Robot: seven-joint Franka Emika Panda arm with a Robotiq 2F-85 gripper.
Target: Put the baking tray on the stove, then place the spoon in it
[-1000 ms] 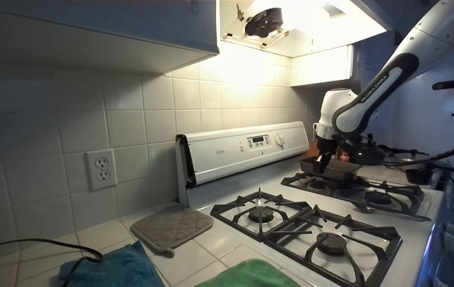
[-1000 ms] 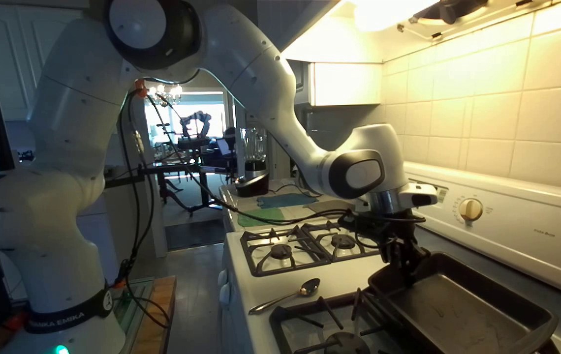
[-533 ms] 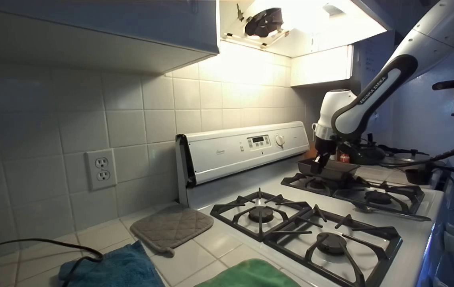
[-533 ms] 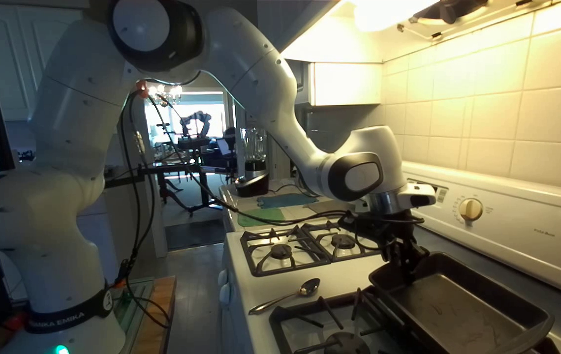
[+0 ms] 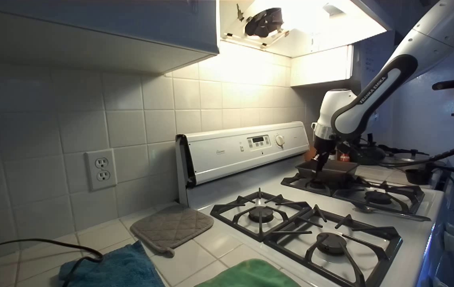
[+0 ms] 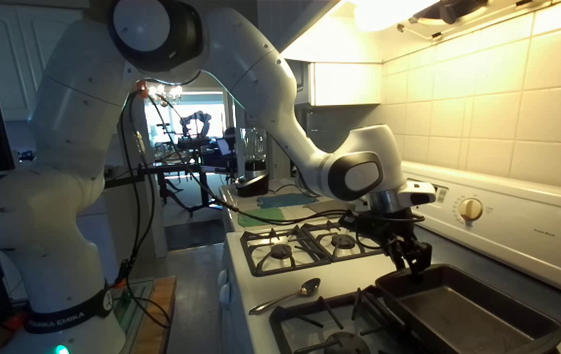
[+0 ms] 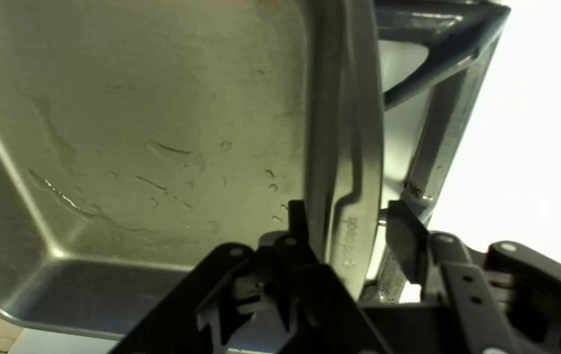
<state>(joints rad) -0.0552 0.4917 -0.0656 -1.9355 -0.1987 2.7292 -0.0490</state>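
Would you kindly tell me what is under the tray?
The wrist view shows a grate reaching under the tray; an exterior view shows part of a burner there too. The tray covers the rest, so what else lies there cannot be seen.

1. Arm (image 5: pixel 384 84): "FRANKA EMIKA", white on black, in an exterior view.
2. Base band (image 6: pixel 69 312), in an exterior view: "RANKA EMIKA" legible, leading letter unclear; round logo (image 6: pixel 108 299) beside it.
3. Stove panel (image 6: pixel 512 231), in an exterior view: "Insta-Broil", right of the knob (image 6: pixel 471 209).
4. Panel script (image 5: pixel 220 152), display (image 5: pixel 258 140) and knob scale (image 6: pixel 458 211): too small to read.
5. Tray rim (image 7: pixel 365 147), wrist view: raised lettering, sideways and faint, looks like "goodcook".
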